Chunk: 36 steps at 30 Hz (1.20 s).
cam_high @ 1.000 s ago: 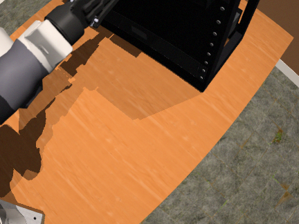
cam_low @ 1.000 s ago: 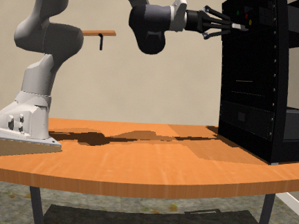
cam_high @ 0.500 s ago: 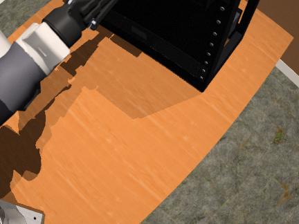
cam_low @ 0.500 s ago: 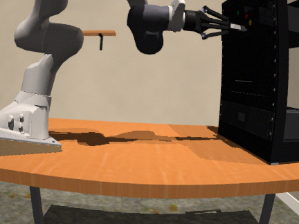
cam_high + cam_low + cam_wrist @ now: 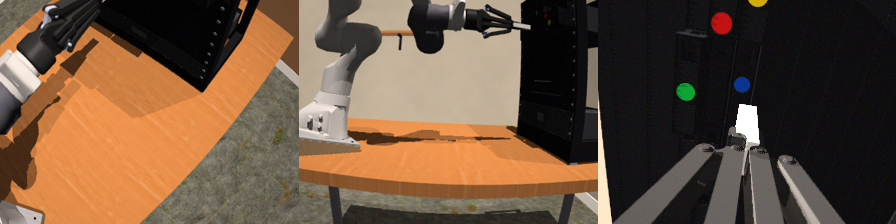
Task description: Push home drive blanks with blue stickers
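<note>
The black rack [image 5: 173, 34] [image 5: 551, 86] stands at the table's far right. In the wrist view, four stickers show on its dark front: green [image 5: 686, 91], red [image 5: 721, 23], yellow [image 5: 758, 2] and blue [image 5: 742, 84]. The blank with the green sticker [image 5: 689, 60] plainly stands out of the front. The blank with the blue sticker looks set further back; I cannot tell whether it is flush. My gripper [image 5: 745, 118] [image 5: 525, 26] is shut on a white piece. The white piece's end sits just below the blue sticker, close to the rack front. The green [image 5: 536, 12], red [image 5: 545, 16] and yellow [image 5: 549, 22] stickers also show in the exterior view.
The rack stands on an orange wooden table [image 5: 121, 148] [image 5: 437, 162] with a curved front edge. The arm's base [image 5: 323, 121] is at the left. A small shelf [image 5: 396, 33] hangs on the wall behind the arm.
</note>
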Available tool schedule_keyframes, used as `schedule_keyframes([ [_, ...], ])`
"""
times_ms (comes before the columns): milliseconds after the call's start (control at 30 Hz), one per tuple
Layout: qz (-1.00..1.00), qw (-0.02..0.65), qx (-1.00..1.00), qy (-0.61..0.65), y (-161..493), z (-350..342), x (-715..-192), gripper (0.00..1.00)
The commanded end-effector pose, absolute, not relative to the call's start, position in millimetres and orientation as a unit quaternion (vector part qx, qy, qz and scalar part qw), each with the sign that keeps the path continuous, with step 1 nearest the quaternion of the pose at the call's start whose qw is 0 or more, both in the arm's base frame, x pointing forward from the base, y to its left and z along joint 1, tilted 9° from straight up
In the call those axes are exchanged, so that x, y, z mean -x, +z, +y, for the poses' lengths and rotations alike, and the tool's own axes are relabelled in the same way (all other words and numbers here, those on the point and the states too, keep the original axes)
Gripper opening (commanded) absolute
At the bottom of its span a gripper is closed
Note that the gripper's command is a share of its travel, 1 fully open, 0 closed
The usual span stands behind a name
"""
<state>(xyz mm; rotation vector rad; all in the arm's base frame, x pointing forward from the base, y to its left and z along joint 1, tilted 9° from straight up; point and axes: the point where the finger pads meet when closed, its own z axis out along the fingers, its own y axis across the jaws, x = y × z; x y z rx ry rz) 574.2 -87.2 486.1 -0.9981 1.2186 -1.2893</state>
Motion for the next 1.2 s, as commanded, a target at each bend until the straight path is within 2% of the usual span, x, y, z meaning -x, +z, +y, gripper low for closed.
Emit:
schedule_keyframes([
  [0,0.509,0.523,0.414,-0.544,487.3,-89.4,-561.7,0.0],
  [300,0.509,0.523,0.414,-0.544,486.8,-89.3,-555.2,0.0],
  [633,0.509,0.523,0.414,-0.544,484.1,-89.0,-507.2,0.0],
  [1167,0.509,0.523,0.414,-0.544,484.0,-89.0,-504.8,0.0],
])
